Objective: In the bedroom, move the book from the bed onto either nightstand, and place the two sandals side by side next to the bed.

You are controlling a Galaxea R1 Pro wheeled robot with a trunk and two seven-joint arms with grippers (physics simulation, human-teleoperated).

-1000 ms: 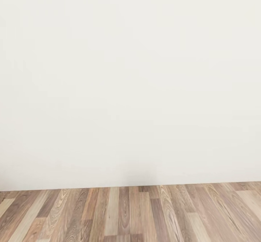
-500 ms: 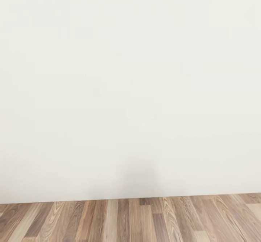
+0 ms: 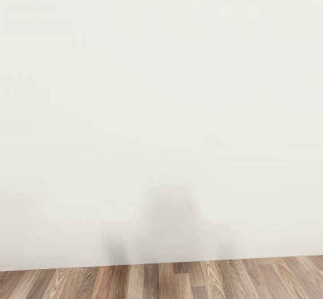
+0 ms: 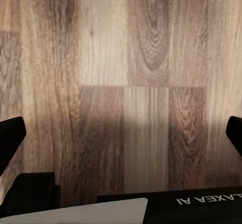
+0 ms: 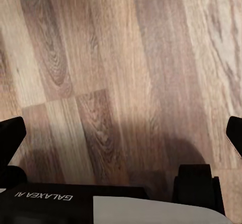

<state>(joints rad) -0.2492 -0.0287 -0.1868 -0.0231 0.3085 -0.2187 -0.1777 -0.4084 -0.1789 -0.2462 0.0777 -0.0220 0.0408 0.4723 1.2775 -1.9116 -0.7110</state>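
Head view: a plain white wall (image 3: 161,110) meets a strip of wood-plank floor (image 3: 179,283), with a faint grey shadow at the wall base. Left claw (image 4: 121,133) spread, empty, above floor planks. Right claw (image 5: 121,133) spread, empty, above floor planks.

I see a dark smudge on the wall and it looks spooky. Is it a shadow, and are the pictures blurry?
In the head view, the grey smudge low on the white wall looks like a soft shadow, just above the wood-plank floor. In the left wrist view the floor grain looks fairly sharp; in the right wrist view a darker shadow falls on the planks.
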